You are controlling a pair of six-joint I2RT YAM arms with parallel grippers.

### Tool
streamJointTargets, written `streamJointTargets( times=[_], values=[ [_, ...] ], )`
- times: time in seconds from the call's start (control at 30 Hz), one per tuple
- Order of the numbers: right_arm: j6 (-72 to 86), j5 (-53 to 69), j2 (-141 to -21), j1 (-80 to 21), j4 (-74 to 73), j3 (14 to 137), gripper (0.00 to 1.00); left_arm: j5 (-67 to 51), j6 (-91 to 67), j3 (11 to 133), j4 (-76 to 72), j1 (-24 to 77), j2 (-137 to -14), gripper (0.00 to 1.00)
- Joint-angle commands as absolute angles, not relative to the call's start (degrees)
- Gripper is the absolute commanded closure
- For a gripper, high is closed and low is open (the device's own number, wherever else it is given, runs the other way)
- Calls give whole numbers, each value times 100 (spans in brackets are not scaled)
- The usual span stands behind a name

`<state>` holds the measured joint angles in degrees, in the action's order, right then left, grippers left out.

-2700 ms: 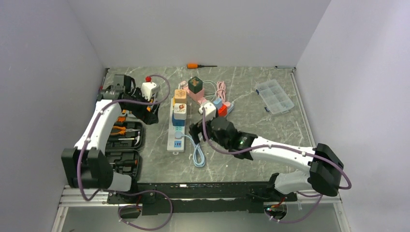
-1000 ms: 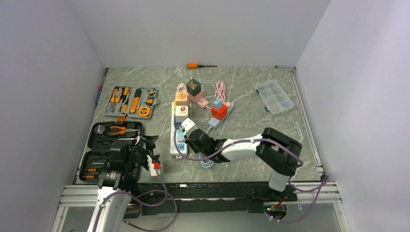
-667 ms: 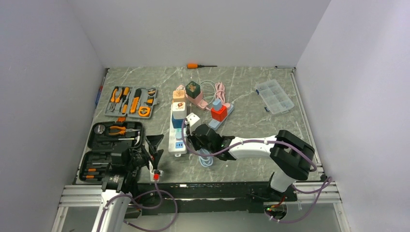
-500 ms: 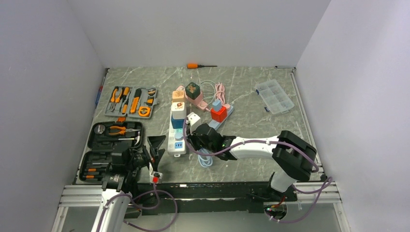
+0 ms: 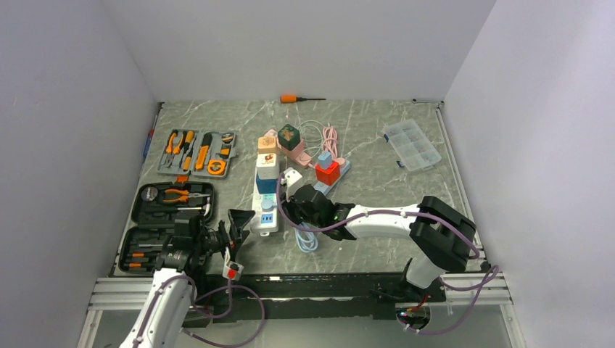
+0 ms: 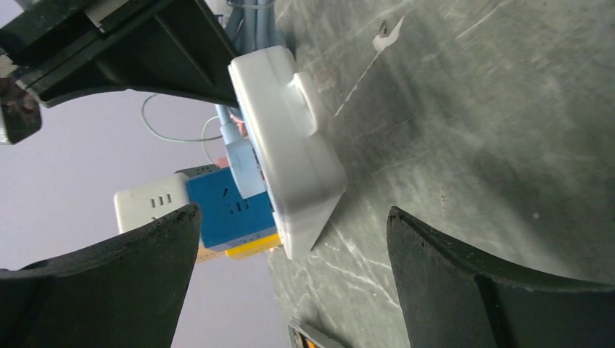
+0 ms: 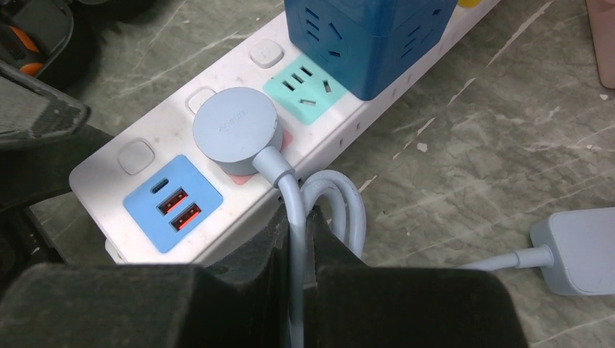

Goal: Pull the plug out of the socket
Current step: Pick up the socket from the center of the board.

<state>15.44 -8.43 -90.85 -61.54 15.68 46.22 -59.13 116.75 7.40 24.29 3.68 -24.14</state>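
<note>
A white power strip lies at mid-table, and a round light-blue plug sits seated in its socket. The plug's cable runs down between my right gripper's fingers, which are shut on it just below the plug. From above, the right gripper is beside the strip's right edge. My left gripper is open and low, near the table's front edge. It faces the strip's near end, with nothing between its fingers.
A blue cube adapter is plugged in farther up the strip. An open black tool case and tool tray lie left. A pink strip with a green cube, red cube, clear organiser and orange screwdriver lie behind.
The left arm has come back from the far left to the near edge, and its open gripper has edged toward the strip's near end. The right gripper has closed on the cable.
</note>
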Motion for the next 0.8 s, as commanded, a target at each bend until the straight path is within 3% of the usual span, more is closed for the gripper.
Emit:
streamJointTargets(
  times=[0.0,0.3,0.47,0.6,0.77],
  values=[
    [1842,-552,-8617,-6189,2515,4898,100,-6341,12315,594,2274,378,-2759,1],
    [2138,-274,-8868,-6185,2844,4946,100,-6623,10686,396,132,738,-3060,5],
    [2158,-228,-8959,-6173,2863,4930,100,-6146,9242,243,-1446,1024,-3202,12],
    [2200,-164,-9053,-6159,2898,4859,100,-5893,9036,342,-1383,1068,-3197,23],
    [2203,-125,-9110,-6154,2906,4763,100,-5940,9118,260,-1084,1072,-2911,45]
  ],
)
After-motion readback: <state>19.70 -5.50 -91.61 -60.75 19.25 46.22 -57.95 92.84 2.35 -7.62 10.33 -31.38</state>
